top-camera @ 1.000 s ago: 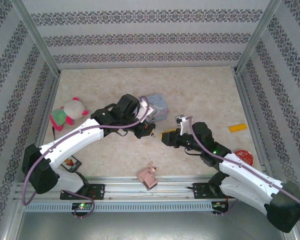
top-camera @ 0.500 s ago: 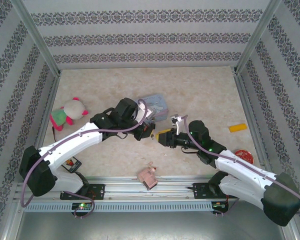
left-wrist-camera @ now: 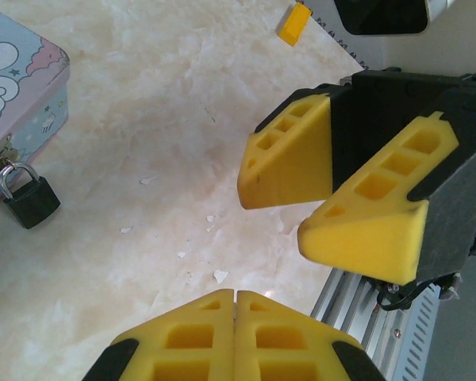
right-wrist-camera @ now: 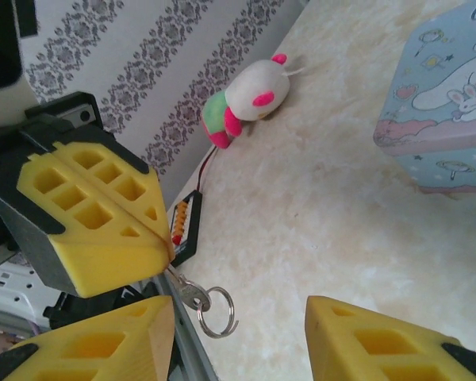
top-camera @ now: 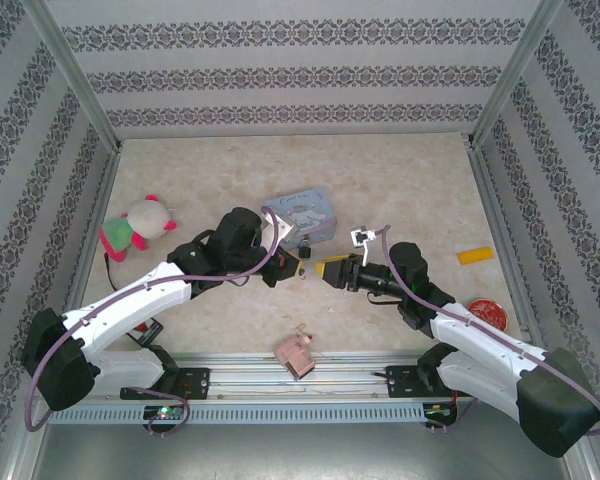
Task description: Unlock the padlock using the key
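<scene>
A pink blocky object (top-camera: 296,352) is seen at the near edge of the table (top-camera: 400,190), between the two arm bases. Just beyond it, the left gripper (top-camera: 290,266) and the right gripper (top-camera: 327,270) are brought tip to tip above the middle of the table. The left gripper's fingers (left-wrist-camera: 206,317) are pressed together, and the key (right-wrist-camera: 192,295) is pinched in their seam, its ring (right-wrist-camera: 219,312) hanging below. The right gripper's fingers (right-wrist-camera: 365,341) are spread wide, with nothing held between them.

Slightly farther on, the padlock (left-wrist-camera: 30,200) is found hanging from a tin. Its shackle is hooked through the latch on the near side of the blue cartoon tin (top-camera: 300,212). A plush toy (top-camera: 135,225) is placed at the left, and a yellow block (top-camera: 475,255) at the right, well apart from the tin.
</scene>
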